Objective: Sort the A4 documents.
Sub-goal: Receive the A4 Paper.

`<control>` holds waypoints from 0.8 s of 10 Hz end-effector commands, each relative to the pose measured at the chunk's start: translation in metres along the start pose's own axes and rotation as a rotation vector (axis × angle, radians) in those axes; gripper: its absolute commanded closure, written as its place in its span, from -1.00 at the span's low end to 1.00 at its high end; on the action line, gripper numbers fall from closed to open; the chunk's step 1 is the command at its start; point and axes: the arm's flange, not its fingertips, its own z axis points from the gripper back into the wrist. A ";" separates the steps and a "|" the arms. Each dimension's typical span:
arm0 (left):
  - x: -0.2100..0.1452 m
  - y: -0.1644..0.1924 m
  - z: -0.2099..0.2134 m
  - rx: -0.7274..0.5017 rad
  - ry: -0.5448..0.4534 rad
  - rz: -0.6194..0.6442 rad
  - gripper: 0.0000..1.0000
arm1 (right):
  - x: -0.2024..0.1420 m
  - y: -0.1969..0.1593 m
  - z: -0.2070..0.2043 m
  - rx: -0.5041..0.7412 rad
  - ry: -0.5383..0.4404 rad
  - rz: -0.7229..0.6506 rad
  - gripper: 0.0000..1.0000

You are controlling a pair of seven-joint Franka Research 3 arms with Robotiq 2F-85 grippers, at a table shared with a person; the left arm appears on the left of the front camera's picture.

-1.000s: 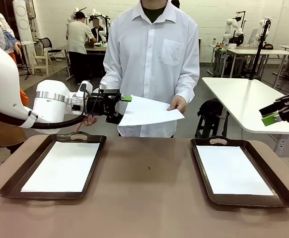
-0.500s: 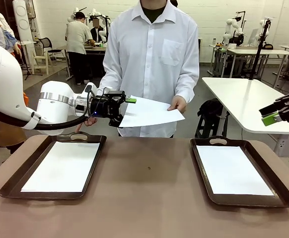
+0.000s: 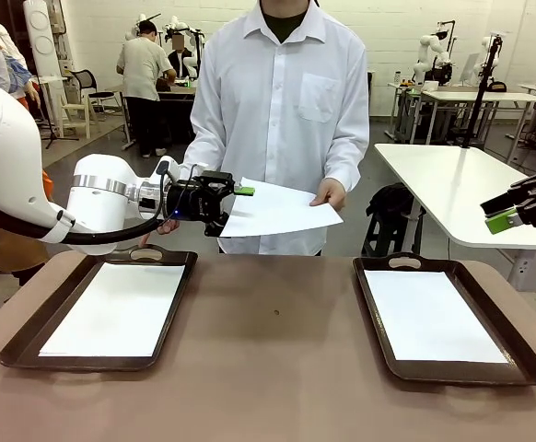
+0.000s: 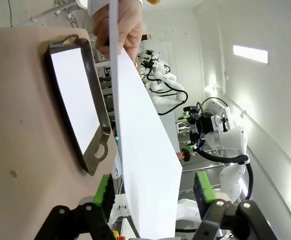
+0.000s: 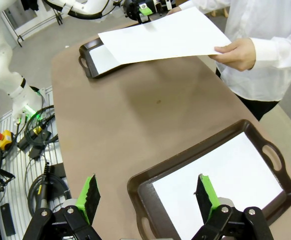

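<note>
Across the counter (image 3: 277, 368) a person holds out one A4 sheet (image 3: 277, 207) in the air, hand (image 3: 329, 193) gripping its right edge. Left gripper (image 3: 229, 207) is at the sheet's left edge, one green finger pad (image 3: 244, 191) above the paper, the other below; in the left wrist view the sheet (image 4: 148, 165) runs between the fingers (image 4: 104, 192) with gaps on both sides, so spread, not pinching. Left tray (image 3: 102, 313) holds a white sheet (image 3: 116, 308); right tray (image 3: 448, 322) holds another sheet (image 3: 434, 315), both flat inside the rims. Right gripper (image 3: 503, 219) hangs off to the right, above and beyond the right tray, fingers (image 5: 90, 192) spread wide with nothing between them.
</note>
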 end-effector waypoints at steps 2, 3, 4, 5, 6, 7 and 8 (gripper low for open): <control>-0.005 -0.001 0.000 -0.004 -0.019 -0.060 0.10 | -0.001 0.000 -0.001 0.001 0.005 -0.004 -1.00; -0.005 -0.002 0.000 -0.003 -0.026 -0.063 0.13 | -0.001 0.000 -0.001 0.001 0.005 -0.004 -1.00; -0.005 -0.002 -0.001 -0.001 -0.034 -0.068 0.49 | -0.001 0.000 -0.001 0.001 0.005 -0.004 -1.00; -0.005 -0.004 0.000 0.007 -0.043 -0.078 0.51 | -0.001 0.000 -0.001 0.001 0.005 -0.004 -1.00; -0.004 -0.005 0.000 0.008 -0.050 -0.080 0.88 | -0.001 0.000 -0.001 0.001 0.005 -0.004 -1.00; -0.004 -0.005 0.000 0.011 -0.053 -0.077 0.90 | -0.001 0.000 -0.001 0.001 0.005 -0.004 -1.00; -0.004 -0.005 0.000 0.015 -0.057 -0.073 1.00 | -0.001 0.000 -0.001 0.001 0.005 -0.004 -1.00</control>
